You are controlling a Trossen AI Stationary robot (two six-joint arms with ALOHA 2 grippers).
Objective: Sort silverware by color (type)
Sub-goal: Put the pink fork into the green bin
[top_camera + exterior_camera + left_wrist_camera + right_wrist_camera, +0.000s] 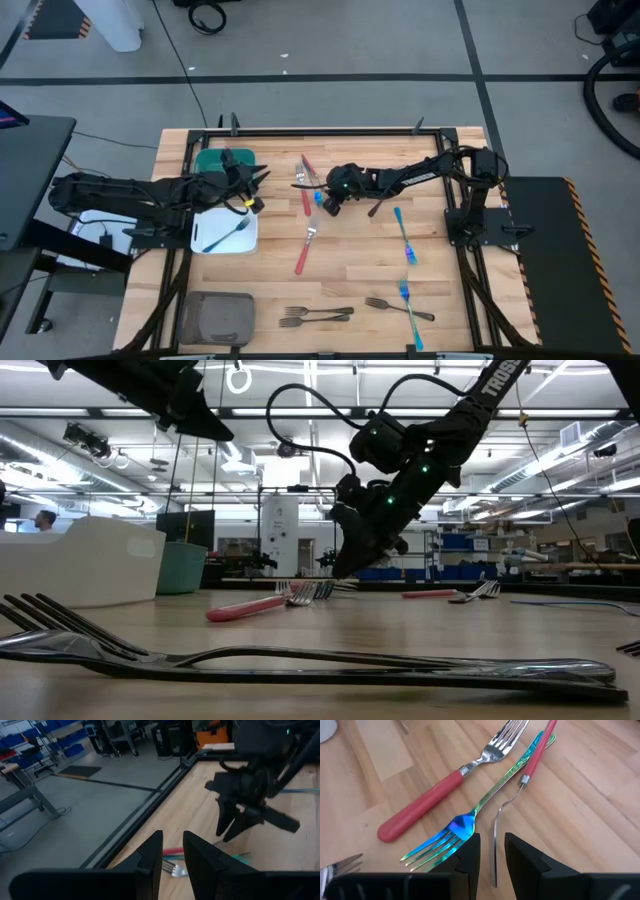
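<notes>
A light wooden table (330, 290) with a black frame carries a green bin (212, 160) and a white bin (222, 235) on one side and a grey bin (217, 317) at its near edge. Scattered across the boards lie red-handled forks (305, 250), blue forks (403, 235) and dark grey forks (318, 316).

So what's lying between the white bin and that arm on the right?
In the high view, between the white bin and the right gripper, there are three red-handled forks and a blue one near the gripper; the rest is bare wood.
</notes>
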